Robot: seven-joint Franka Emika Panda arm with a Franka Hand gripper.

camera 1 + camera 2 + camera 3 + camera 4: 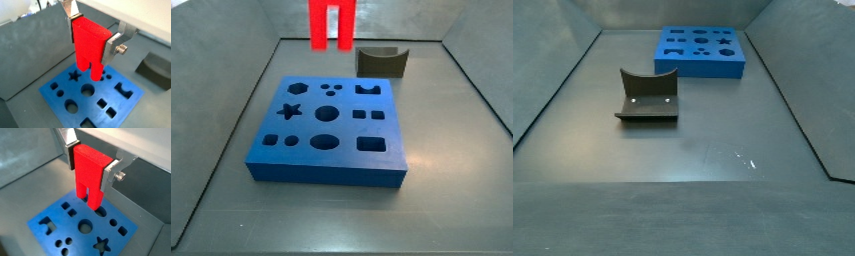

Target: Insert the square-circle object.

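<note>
Grey walls ring my grey counter (687,150); no writing is readable anywhere. From left, in a side view the fixture (647,96) stands near the blue board (703,52). My tool (92,32) clamps the square-circle object (89,46), prongs down above the board's cutouts in both wrist views.

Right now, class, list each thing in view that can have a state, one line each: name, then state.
Hand: shut on the square-circle object, above the blue board.
Square-circle object: held upright, prongs pointing down, not yet inserted.
Blue board: flat on the floor, all visible cut-outs empty.
Fixture: standing on the floor, holding nothing.
</note>
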